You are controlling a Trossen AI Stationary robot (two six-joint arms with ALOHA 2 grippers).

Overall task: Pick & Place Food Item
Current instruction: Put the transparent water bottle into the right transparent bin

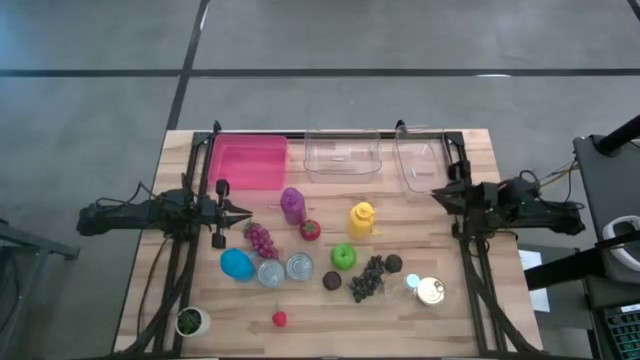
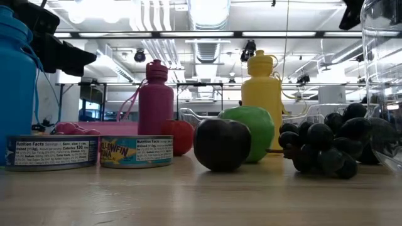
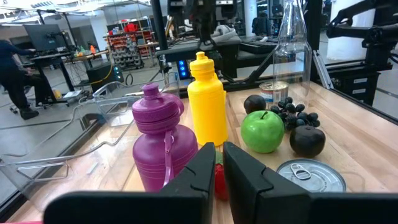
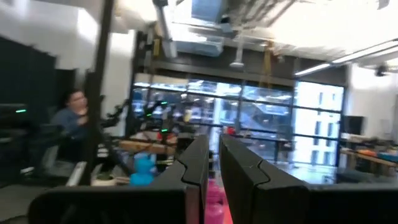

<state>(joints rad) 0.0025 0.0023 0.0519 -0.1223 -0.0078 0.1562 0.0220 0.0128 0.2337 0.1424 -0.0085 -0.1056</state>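
Note:
Food items lie in the middle of the wooden table: a red tomato (image 1: 310,230), a bunch of red grapes (image 1: 261,240), a green apple (image 1: 343,257), a dark plum (image 1: 332,282), black grapes (image 1: 368,277) and a small red fruit (image 1: 279,319). My left gripper (image 1: 245,211) hovers at the table's left side, shut and empty, pointing toward the purple bottle (image 3: 163,140). My right gripper (image 1: 435,193) hovers at the right side, shut and empty, its fingers (image 4: 199,163) raised and pointing across the table.
A pink tray (image 1: 248,163) and two clear containers (image 1: 343,155) (image 1: 420,160) stand along the far edge. A yellow bottle (image 1: 362,221), a blue bottle (image 1: 237,264), two cans (image 1: 271,272) (image 1: 300,266), a third can (image 1: 430,291) and a potted plant (image 1: 190,321) stand among the food.

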